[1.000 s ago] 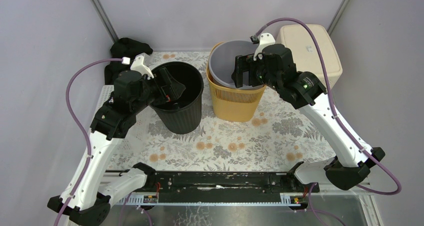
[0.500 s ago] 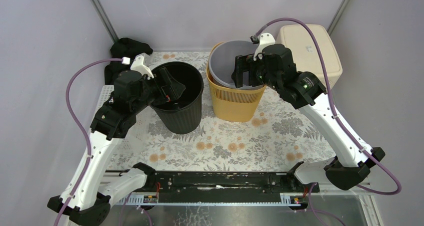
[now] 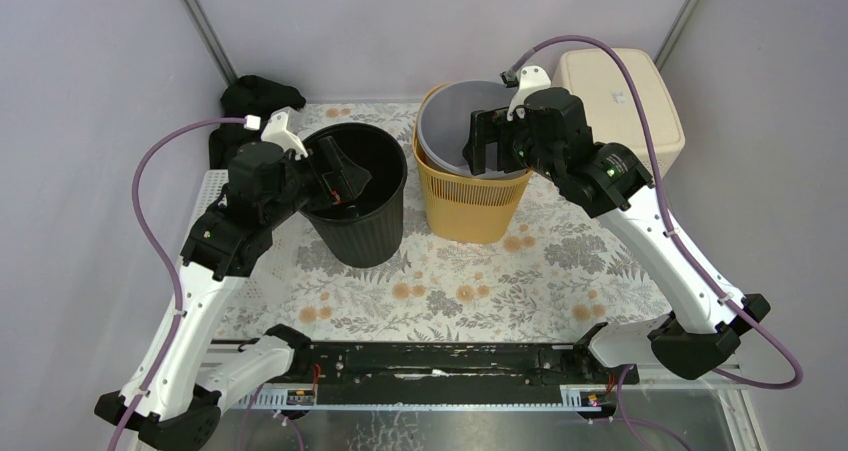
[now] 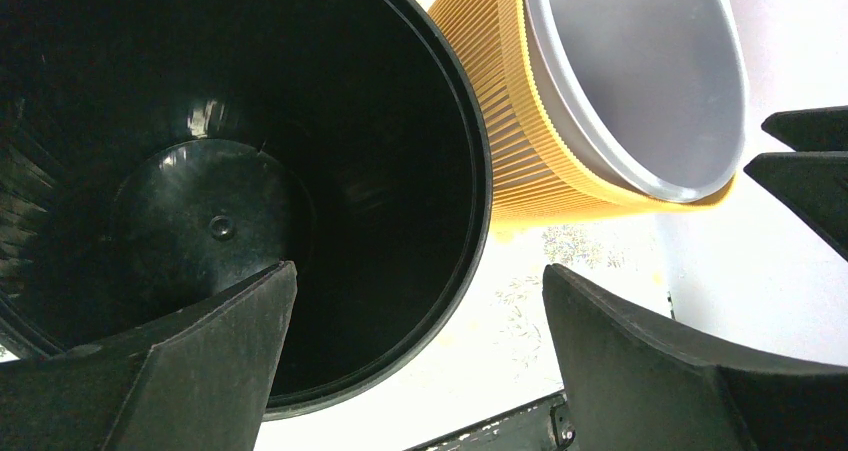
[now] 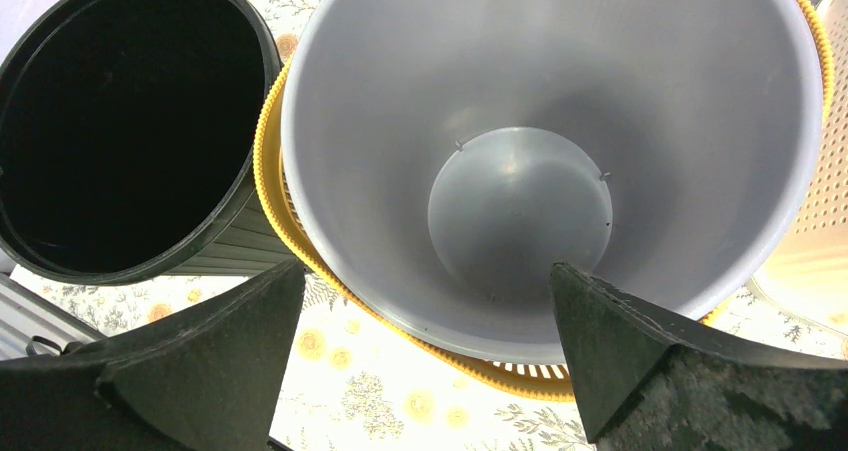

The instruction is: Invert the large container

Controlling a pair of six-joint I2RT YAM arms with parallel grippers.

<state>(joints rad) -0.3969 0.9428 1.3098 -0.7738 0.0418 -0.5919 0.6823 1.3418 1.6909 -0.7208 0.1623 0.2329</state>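
A black ribbed bin (image 3: 362, 226) stands upright on the left. A yellow slotted basket (image 3: 470, 209) stands upright beside it with a grey bin (image 3: 447, 121) nested inside. My left gripper (image 3: 345, 178) is open over the black bin's mouth. In the left wrist view the gripper (image 4: 420, 271) has the black bin's (image 4: 300, 121) rim between its fingers, one over the inside and one outside. My right gripper (image 3: 487, 151) is open over the grey bin. In the right wrist view the gripper (image 5: 428, 267) spans the near rims of the grey bin (image 5: 520, 71) and the basket (image 5: 290, 233).
A beige lidded box (image 3: 620, 101) sits at the back right, close to the right arm. A black cloth (image 3: 260, 96) lies at the back left. A white rack (image 3: 213, 186) lies along the left edge of the floral tablecloth (image 3: 480, 281). Walls close in on three sides.
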